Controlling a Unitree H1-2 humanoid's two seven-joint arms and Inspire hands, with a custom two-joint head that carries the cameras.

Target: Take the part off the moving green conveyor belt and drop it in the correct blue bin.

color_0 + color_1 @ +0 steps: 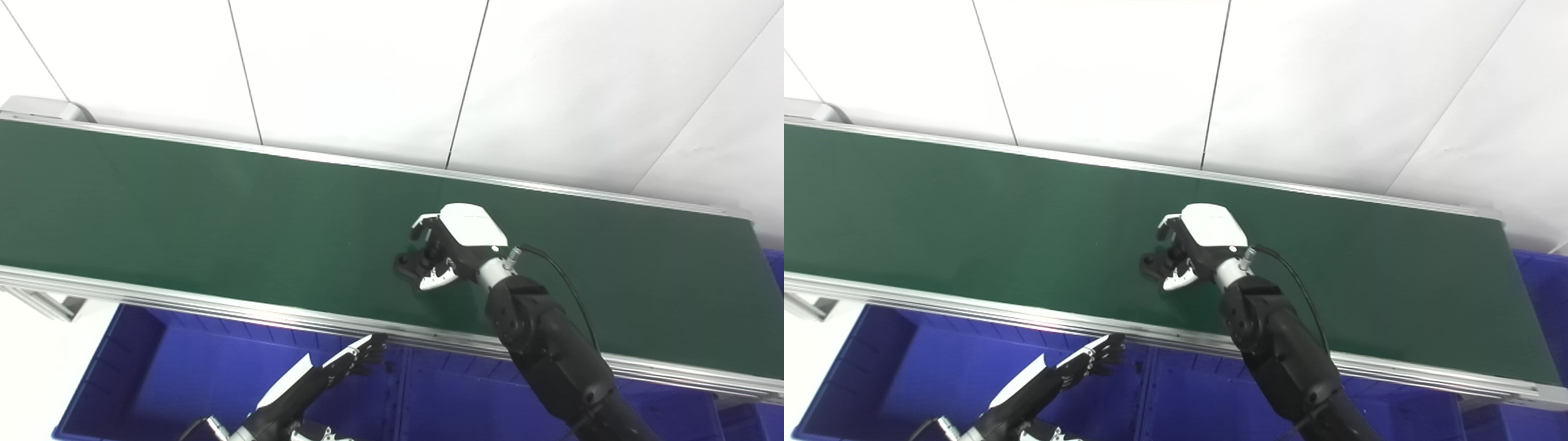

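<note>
The part point(407, 264), a small black piece, is lying on the green conveyor belt point(184, 214), a little nearer the belt's near aluminium rail point(257, 309) than its far rail point(343, 160). It is being enclosed by the right hand point(450, 248), whose fingers are curling down around it with the white-tipped thumb pressed in from the near side; whether the part is being lifted clear of the belt cannot be told. The right arm point(551, 349) is being reached in over the near rail from the lower right.

Wide stretches of bare belt are being left open on both sides of the right hand, more to the left than toward the belt's right end. Behind the far rail a white panelled wall point(367, 73) is closing off the space.

Below the near rail, the blue bins point(184, 367) are sitting side by side, a dividing wall point(401, 386) between them. The left hand point(361, 355) is being held over the bins just under the near rail, fingers stretched out straight and apart, nothing in its grasp. Another blue bin point(1540, 275) is showing past the belt's right end.
</note>
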